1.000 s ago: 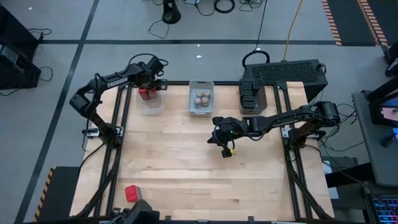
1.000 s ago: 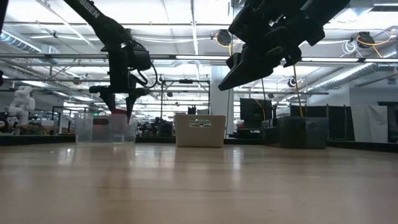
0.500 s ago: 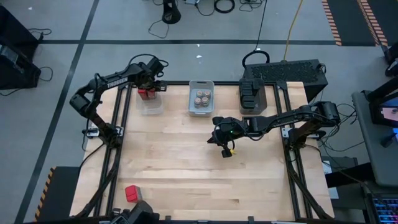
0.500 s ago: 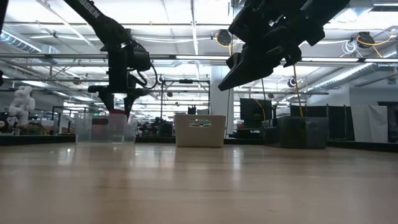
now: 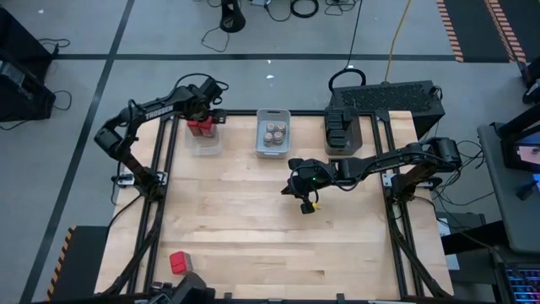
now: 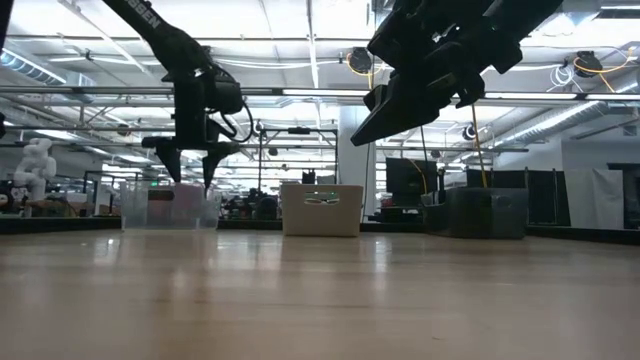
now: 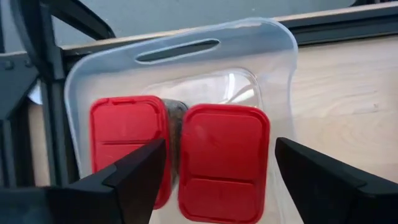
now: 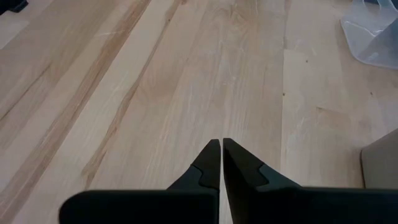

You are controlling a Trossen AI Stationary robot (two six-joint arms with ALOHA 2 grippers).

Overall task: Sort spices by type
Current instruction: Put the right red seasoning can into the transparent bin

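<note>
1. Hovering over the clear bin (image 7: 280, 74) at the counter's (image 5: 253, 211) far left, the left claw (image 7: 214, 168) is gaping wide, gripping nothing.
2. Lying side by side in that bin, two red spice boxes (image 7: 224, 158) are sitting just beneath, only the right one between its fingers (image 7: 134, 174).
3. Hanging mid-counter, the right claw (image 8: 221, 155) is staying clenched and empty.

Light falls evenly from overhead: the wooden table (image 5: 270, 203) looks bright from above with only soft, short shadows under the arms. In the low view, ceiling light strips (image 6: 300, 45) glare white, so both arms read as dark silhouettes, and the near tabletop is smeared out of focus. The clear bin (image 7: 273, 74) catches pale reflections in the left wrist view, where the near fingers (image 7: 130, 180) look blurred, perhaps from closeness.
</note>
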